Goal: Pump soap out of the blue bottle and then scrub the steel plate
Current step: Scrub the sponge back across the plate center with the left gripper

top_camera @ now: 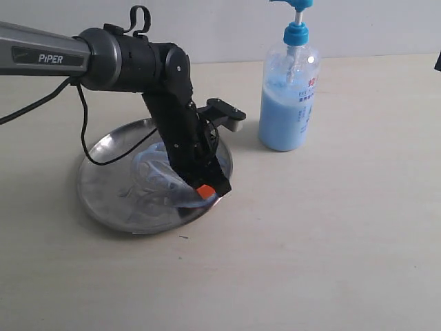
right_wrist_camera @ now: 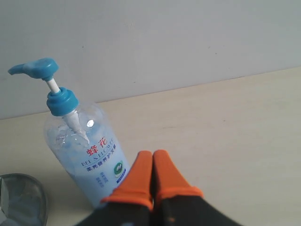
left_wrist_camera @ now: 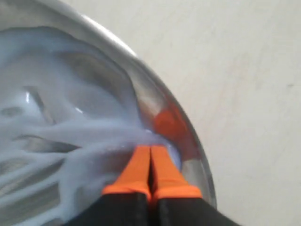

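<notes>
The steel plate (top_camera: 103,186) lies on the table at the left, smeared with pale blue soap (top_camera: 153,172). My left gripper (top_camera: 207,194) is shut with nothing in it, its orange tips pressed down into the soap near the plate's right rim. In the left wrist view the gripper (left_wrist_camera: 150,149) touches the swirled soap (left_wrist_camera: 56,141) just inside the plate's rim (left_wrist_camera: 204,169). The blue bottle (top_camera: 288,96) stands upright to the right of the plate. My right gripper (right_wrist_camera: 152,155) is shut and empty, hovering apart from the bottle (right_wrist_camera: 84,150).
A black cable (top_camera: 86,131) hangs from the left arm over the plate. The pale table (top_camera: 331,241) stretches to the front and right. A grey wall (right_wrist_camera: 164,42) rises behind the bottle.
</notes>
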Available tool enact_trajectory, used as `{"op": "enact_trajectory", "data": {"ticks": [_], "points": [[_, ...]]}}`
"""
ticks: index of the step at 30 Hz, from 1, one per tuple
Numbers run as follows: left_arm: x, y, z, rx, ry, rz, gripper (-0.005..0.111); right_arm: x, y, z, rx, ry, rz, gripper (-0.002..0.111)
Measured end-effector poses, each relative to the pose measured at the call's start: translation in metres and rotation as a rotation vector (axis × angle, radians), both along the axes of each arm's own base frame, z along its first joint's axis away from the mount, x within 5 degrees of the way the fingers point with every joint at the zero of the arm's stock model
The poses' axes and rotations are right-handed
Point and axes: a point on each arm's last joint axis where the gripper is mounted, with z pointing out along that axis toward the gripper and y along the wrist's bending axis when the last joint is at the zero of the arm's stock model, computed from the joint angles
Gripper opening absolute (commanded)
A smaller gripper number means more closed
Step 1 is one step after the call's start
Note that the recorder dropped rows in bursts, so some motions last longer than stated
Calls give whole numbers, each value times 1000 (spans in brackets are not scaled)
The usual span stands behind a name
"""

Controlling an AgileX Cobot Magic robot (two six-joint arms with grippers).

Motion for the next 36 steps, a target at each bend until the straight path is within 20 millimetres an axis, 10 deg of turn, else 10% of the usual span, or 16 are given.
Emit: {"op": "enact_trajectory", "data": {"ticks": [16, 36], "points": [[11, 77, 19, 23, -50, 193, 0, 0, 0, 0, 0, 0, 0, 0], [14, 76, 46, -71, -143, 248, 0, 0, 0, 0, 0, 2, 0, 0]]}}
